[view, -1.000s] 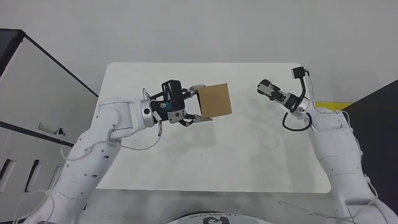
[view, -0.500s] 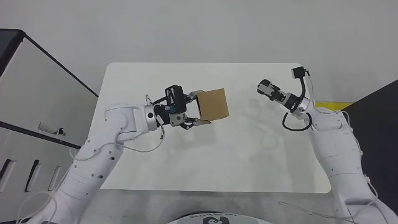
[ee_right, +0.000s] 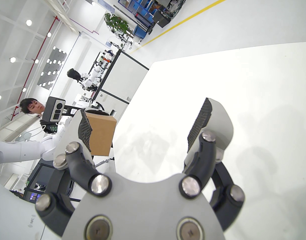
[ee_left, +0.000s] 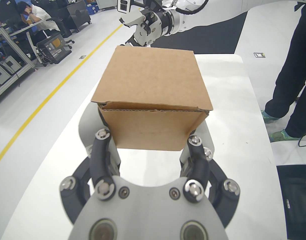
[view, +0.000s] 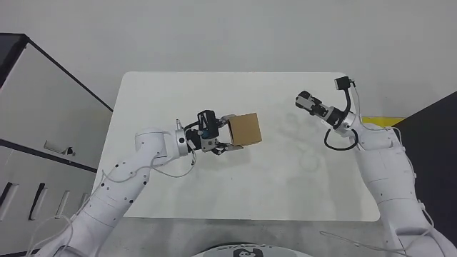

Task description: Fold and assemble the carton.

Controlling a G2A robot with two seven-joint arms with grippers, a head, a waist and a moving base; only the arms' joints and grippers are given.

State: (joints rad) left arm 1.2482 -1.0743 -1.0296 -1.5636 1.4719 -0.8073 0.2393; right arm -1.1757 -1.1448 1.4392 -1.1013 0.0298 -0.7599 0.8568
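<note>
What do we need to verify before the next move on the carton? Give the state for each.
1. Left gripper grip on carton: ok, one finger on each side.
2. Right gripper free: ok, open and empty.
3. Right gripper clear of carton: ok, well apart from it, above the table.
4. Flap on the end facing the left wrist camera: folded shut, with a thin gap along its top edge. Fully tucked: cannot tell.
5. Carton's far end closed: cannot tell, it is hidden.
6. Carton seated on the table: cannot tell.
</note>
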